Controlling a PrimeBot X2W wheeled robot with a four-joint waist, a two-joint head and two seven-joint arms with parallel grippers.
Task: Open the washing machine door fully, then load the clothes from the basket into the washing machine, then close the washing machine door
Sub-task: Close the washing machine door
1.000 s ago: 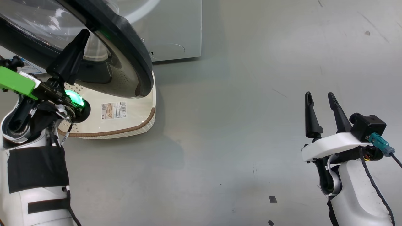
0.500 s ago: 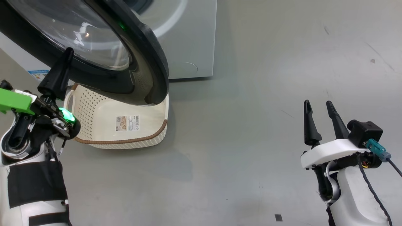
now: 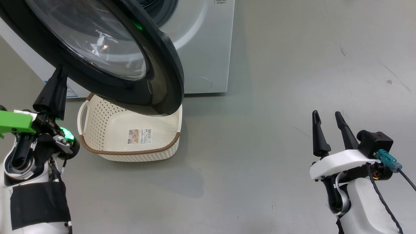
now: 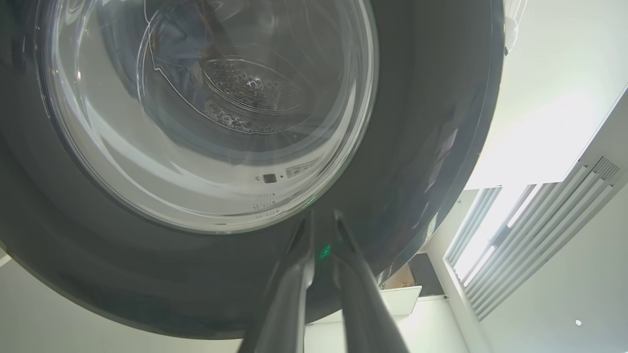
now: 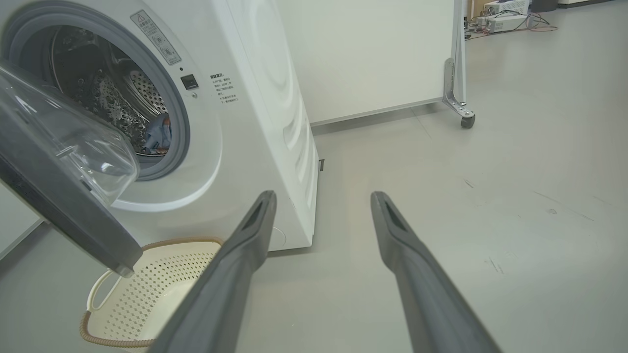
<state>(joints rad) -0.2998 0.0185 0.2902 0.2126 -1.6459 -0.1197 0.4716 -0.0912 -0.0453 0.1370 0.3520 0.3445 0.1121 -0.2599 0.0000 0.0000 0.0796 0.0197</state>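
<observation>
The washing machine [image 3: 208,48] stands at the top with its door [image 3: 162,58] swung out over the basket [image 3: 130,152]. The basket's floor is bare apart from its label. Light blue clothes [image 5: 159,132] lie inside the drum and also show through the door glass [image 4: 181,39]. My left gripper [image 3: 60,73] is shut with nothing in it. Its tips [image 4: 322,218] point up at the outer black rim of the door [image 4: 417,147]. My right gripper [image 3: 326,115] hovers open and unladen over the floor, far right of the machine [image 5: 255,98], the door [image 5: 64,196] and the basket [image 5: 147,289].
Grey floor [image 3: 260,146] spreads between the basket and my right arm. A white panel on a caster [image 5: 466,120] stands behind the machine, with cables beyond it. A blue sticker [image 3: 70,92] shows on the machine's front, left of the basket.
The head camera has shifted, so the machine, door and basket sit lower and further right. My left gripper has dropped from over the door's glass to the rim's lower left. My right gripper stays open.
</observation>
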